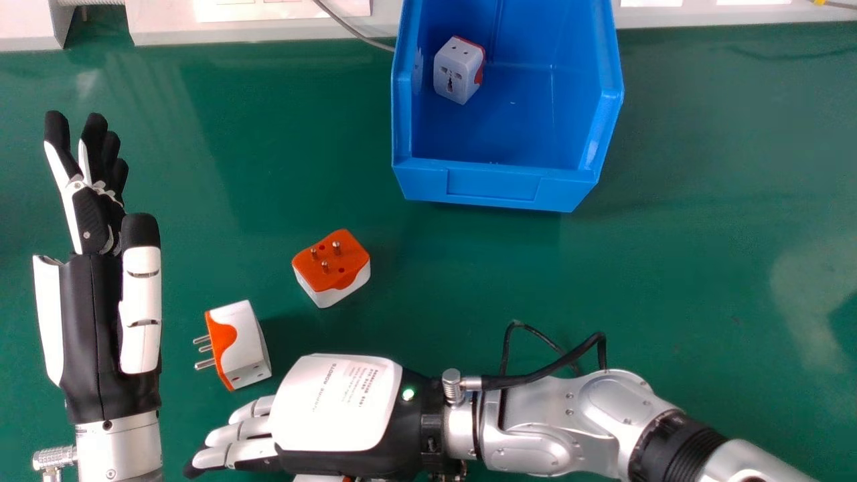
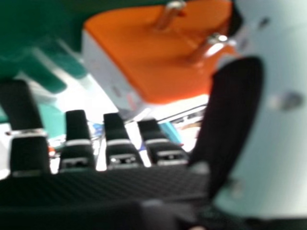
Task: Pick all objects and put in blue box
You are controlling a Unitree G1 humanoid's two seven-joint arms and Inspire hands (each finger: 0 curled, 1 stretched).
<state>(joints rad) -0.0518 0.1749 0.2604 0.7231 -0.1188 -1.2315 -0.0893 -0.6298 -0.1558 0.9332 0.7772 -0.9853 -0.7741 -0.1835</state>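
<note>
Fingers (image 1: 248, 428) of the right hand (image 1: 335, 402) extend, slightly bent, with the near plug (image 2: 163, 57) between them and the thumb (image 2: 235, 105), apparently for a pinch. The pins-up plug (image 1: 335, 264) and sideways plug (image 1: 248, 345) await pickup toward the near edge of the table (image 1: 703, 167); the boxed plug (image 1: 457, 70) sits by the left wall of the blue box (image 1: 495, 184), likely placed for easy drops. The left hand (image 1: 94, 221) idles, fingers straight. The right hand's back hides most of the near plug; firm contact cannot be told.
</note>
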